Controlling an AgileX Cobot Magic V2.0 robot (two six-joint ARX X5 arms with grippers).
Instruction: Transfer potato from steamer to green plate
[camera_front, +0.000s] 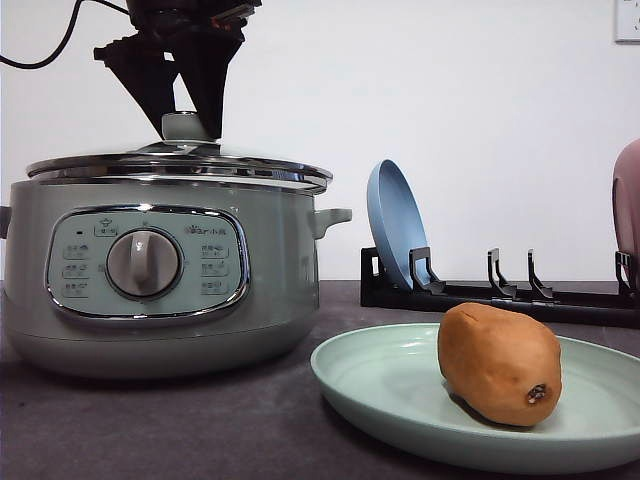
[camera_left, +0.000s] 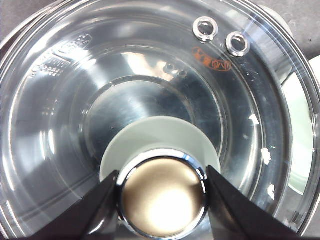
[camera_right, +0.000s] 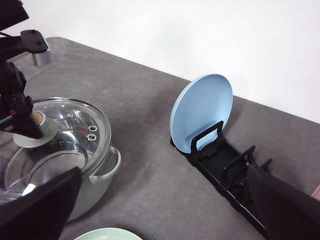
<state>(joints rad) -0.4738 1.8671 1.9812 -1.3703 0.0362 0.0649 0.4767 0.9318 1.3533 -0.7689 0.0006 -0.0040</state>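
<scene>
the potato (camera_front: 498, 363) lies on its side on the green plate (camera_front: 380, 385), a small dark spot at its near right end, and the plate sits on the dark grey surface (camera_front: 150, 425) just right of the steamer (camera_front: 165, 270), its right part cut off by the picture's edge. the steamer's glass lid (camera_front: 180, 165) is on the pot, and the left gripper (camera_left: 162, 192) stands over it with its black fingers (camera_left: 95, 210) closed against either side of the chrome knob (camera_left: 162, 195); from the front the knob is plainly visible between and below those fingers. through the glass the pot looks bare metal, though reflections make the bottom hard to read. the lid carries two small steam vents (camera_left: 220, 36), an orange mark beside them and embossed lettering on the far rim, none of it legible; the control panel (camera_front: 147, 262) has a grey dial (camera_front: 143, 263) and small button labels with a short brand mark above, too small to make out. behind the plate a black rack (camera_front: 500, 290) holds a blue plate (camera_front: 395, 225) upright in its left slot, and a pink shape at the right edge is cut off. the right gripper (camera_right: 165, 210) shows only as two dark blurred fingers (camera_right: 40, 205) set wide apart, holding nothing.
</scene>
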